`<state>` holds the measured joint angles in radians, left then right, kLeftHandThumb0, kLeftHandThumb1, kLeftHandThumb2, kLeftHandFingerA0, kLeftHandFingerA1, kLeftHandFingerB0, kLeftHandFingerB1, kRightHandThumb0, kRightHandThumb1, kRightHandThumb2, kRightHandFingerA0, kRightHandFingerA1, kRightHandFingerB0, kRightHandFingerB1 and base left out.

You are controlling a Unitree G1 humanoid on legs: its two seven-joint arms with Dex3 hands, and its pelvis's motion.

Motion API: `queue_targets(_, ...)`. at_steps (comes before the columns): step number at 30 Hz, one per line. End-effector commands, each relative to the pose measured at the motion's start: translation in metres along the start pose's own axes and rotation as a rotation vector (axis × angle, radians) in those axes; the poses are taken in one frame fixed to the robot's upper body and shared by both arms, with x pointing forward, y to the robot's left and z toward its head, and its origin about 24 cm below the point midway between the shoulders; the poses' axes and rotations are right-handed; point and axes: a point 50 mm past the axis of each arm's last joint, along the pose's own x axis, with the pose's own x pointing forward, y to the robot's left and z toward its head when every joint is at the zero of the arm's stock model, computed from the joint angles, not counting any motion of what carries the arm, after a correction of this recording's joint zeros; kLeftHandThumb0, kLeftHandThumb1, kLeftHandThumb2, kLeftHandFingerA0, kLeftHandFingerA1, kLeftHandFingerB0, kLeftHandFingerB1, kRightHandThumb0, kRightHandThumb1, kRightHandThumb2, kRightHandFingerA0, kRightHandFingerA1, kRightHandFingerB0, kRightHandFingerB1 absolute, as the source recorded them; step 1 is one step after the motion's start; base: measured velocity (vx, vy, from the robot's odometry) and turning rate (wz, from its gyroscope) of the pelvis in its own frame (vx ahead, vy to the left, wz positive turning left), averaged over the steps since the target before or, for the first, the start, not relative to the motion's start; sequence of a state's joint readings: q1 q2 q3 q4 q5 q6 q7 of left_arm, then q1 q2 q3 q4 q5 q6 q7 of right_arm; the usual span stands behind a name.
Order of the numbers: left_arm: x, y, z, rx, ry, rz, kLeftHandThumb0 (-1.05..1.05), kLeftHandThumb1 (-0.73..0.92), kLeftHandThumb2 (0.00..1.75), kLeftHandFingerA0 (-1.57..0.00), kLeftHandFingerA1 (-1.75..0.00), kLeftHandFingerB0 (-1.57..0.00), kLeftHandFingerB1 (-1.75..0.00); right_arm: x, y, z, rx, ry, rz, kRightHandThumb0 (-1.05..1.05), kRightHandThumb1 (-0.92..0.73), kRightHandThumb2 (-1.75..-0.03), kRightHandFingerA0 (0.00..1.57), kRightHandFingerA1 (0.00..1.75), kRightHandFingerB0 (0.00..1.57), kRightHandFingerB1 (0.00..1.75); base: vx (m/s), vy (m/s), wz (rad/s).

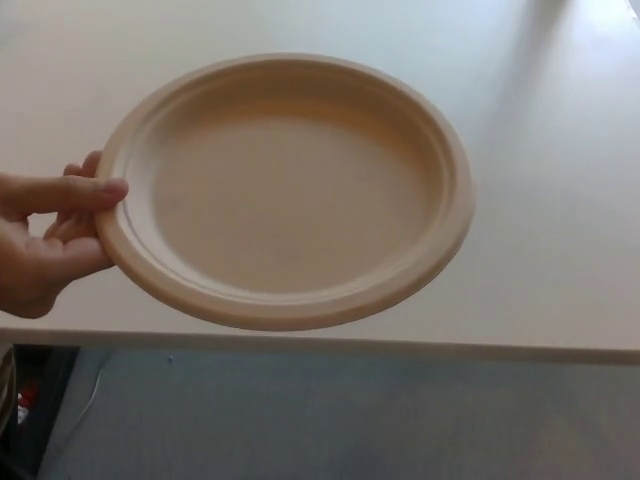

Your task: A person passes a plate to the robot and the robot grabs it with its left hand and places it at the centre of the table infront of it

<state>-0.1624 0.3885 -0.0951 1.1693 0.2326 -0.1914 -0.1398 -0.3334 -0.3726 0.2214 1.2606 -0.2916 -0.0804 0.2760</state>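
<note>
A round beige paper plate [290, 190] fills the middle of the head view, held up in the air above the white table [560, 200]. A person's hand [45, 235] comes in from the picture's left and pinches the plate's left rim, thumb on top and fingers underneath. The plate is empty and tilts slightly toward the camera. Neither of my hands shows in the picture.
The table's near edge [400, 345] runs across the lower part of the picture. Below it lies grey floor [350, 420], with dark objects at the bottom left corner [20, 420].
</note>
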Motion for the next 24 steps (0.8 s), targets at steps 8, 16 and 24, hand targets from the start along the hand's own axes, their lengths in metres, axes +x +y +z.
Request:
queue_targets(8,-0.005,-0.003,0.007,0.199,-0.150,0.054,-0.75,0.69,0.62,-0.47,-0.43,-0.26,-0.29,-0.001,0.000,-0.006,-0.010,0.009,0.038,-0.58,-0.79,-0.62,0.69,0.61,0.45,0.45,0.00,0.000,0.00)
queue_targets(16,-0.032,-0.022,0.027,0.281,-0.479,0.136,-0.71,0.69,0.61,-0.39,-0.39,-0.28,-0.29,-0.001,0.009,-0.014,-0.048,0.031,0.063,-0.59,-0.79,-0.63,0.71,0.61,0.46,0.45,0.07,0.001,0.01)
queue_targets(24,-0.067,-0.037,0.039,0.350,-0.663,0.159,-0.71,0.55,0.87,-0.31,-0.48,-0.18,-0.42,-0.002,0.014,-0.022,-0.042,0.058,0.073,-0.61,-0.76,-0.61,0.65,0.60,0.42,0.44,0.02,0.000,0.00)
